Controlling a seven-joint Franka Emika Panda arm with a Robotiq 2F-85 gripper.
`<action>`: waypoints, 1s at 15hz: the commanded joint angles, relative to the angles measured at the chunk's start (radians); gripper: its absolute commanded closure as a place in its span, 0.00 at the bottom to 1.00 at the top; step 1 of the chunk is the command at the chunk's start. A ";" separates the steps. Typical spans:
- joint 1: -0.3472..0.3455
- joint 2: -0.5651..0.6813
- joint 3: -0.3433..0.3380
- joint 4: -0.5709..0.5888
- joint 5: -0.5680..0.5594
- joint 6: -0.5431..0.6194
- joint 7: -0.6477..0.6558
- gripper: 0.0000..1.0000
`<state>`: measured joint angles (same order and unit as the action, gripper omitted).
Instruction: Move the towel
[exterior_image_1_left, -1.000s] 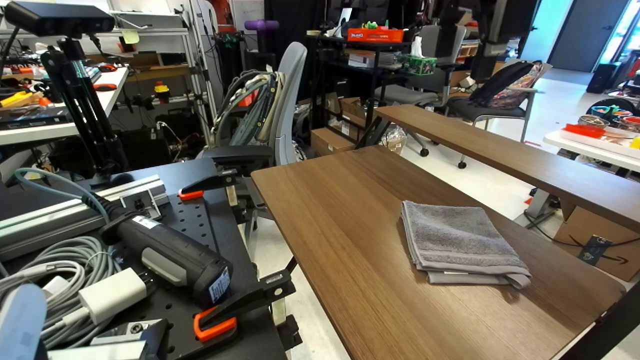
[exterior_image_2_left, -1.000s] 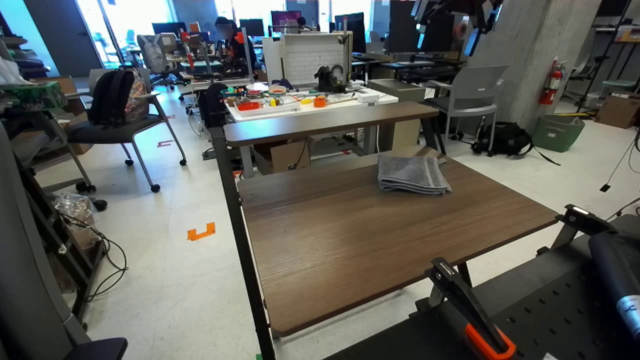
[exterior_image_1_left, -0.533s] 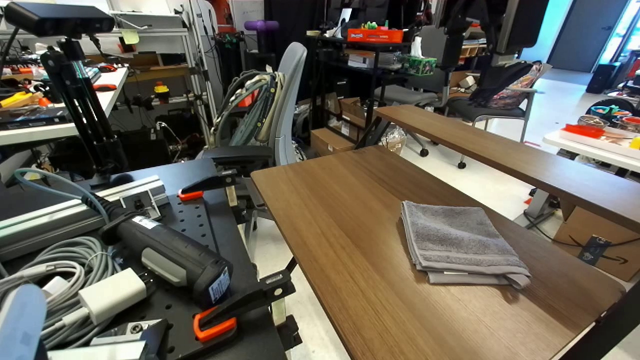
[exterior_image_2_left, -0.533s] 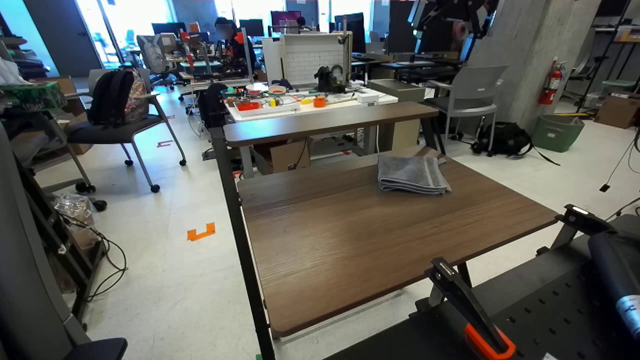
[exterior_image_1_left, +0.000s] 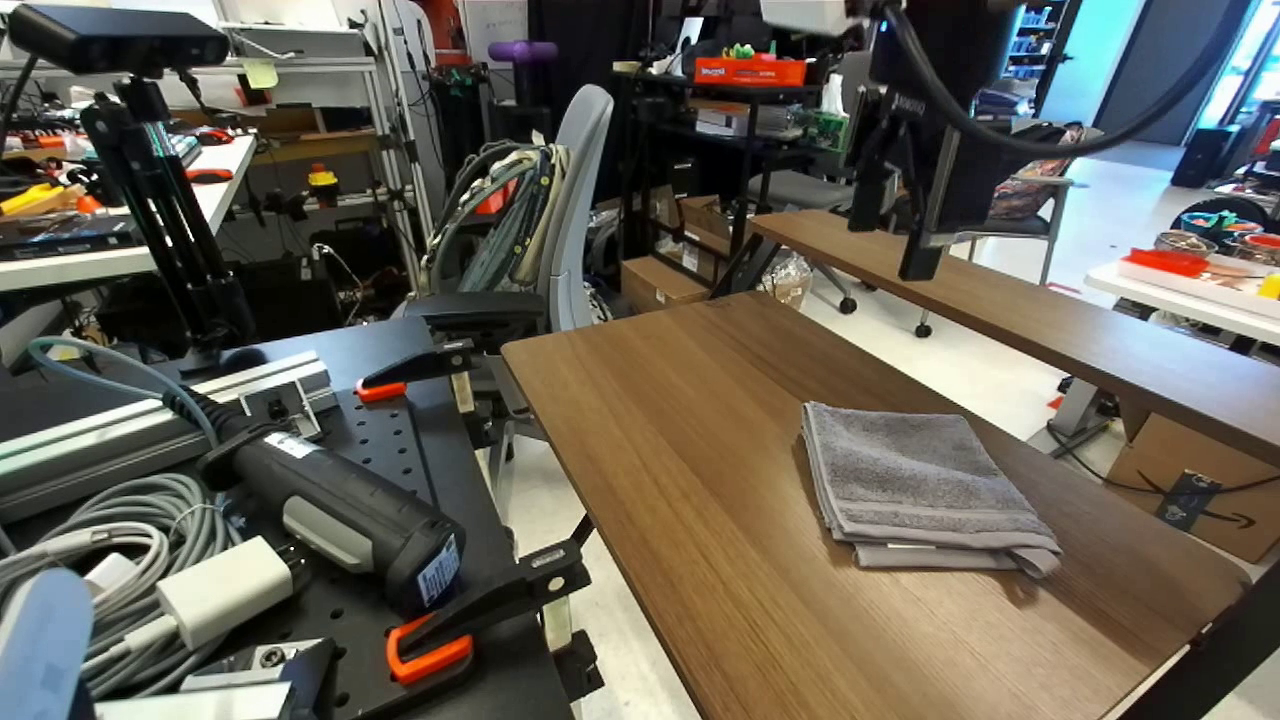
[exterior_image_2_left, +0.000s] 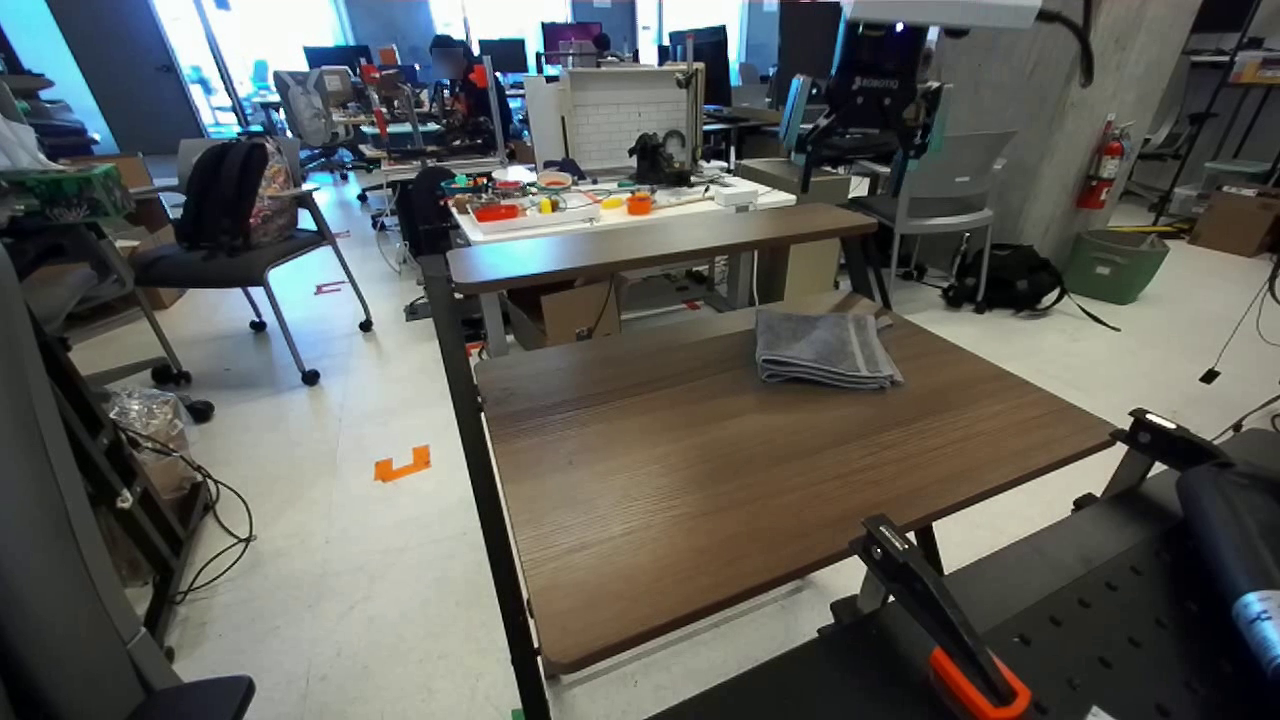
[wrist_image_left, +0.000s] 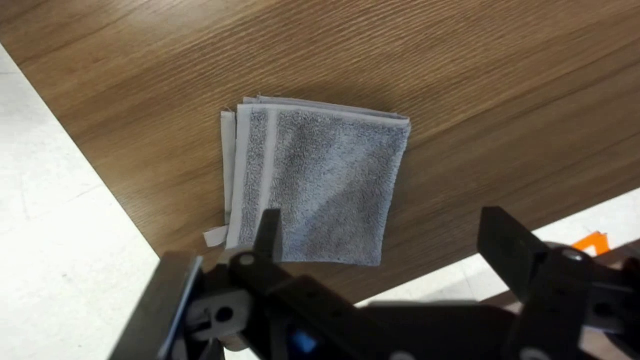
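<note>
On the brown table (wrist_image_left: 475, 75) lies the grey towel (wrist_image_left: 320, 185), folded into a square. It is flat on the wood near the edge, with its folds showing along the side. My gripper (exterior_image_1_left: 893, 240) hangs up in the air, well apart from the towel, and my two fingers (wrist_image_left: 506, 247) are spread wide. In the wrist view, one finger hides a bit of the towel, and the tip of the other shows over wood. Orange tape (exterior_image_2_left: 403, 464) is on the white floor (exterior_image_2_left: 330, 590).
</note>
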<state>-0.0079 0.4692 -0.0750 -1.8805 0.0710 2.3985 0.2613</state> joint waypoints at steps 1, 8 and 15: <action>0.036 0.173 -0.033 0.154 -0.060 0.005 0.081 0.00; 0.034 0.419 -0.075 0.389 -0.083 -0.062 0.094 0.00; 0.047 0.566 -0.112 0.502 -0.106 -0.030 0.096 0.00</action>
<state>0.0252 0.9666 -0.1646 -1.4578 -0.0036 2.3797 0.3455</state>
